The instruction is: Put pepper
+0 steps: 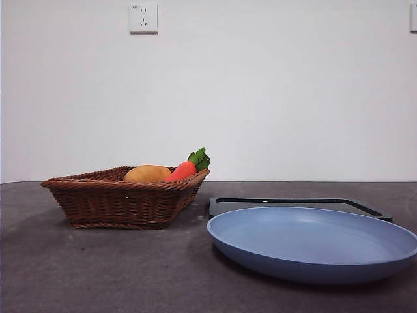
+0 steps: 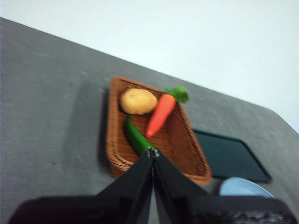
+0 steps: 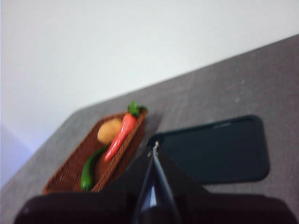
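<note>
Nothing is done yet: the pepper (image 2: 135, 135) lies in the wicker basket (image 2: 117, 154) beside the carrot (image 2: 160, 115) and potato (image 2: 138, 101). Left pincer (image 2: 153, 154) and right pincer (image 3: 154, 148) are clenched, holding nothing; the blue plate (image 1: 313, 244) sits bare.

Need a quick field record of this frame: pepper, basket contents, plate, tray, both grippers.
pepper: lying in the basket, beside the carrot
potato: in the basket, at the pepper's end
plate: blue, on the table, nothing on it
tray: dark, flat, behind the plate
left gripper: jaws shut, raised, holding nothing
right gripper: jaws shut, raised, holding nothing
</note>
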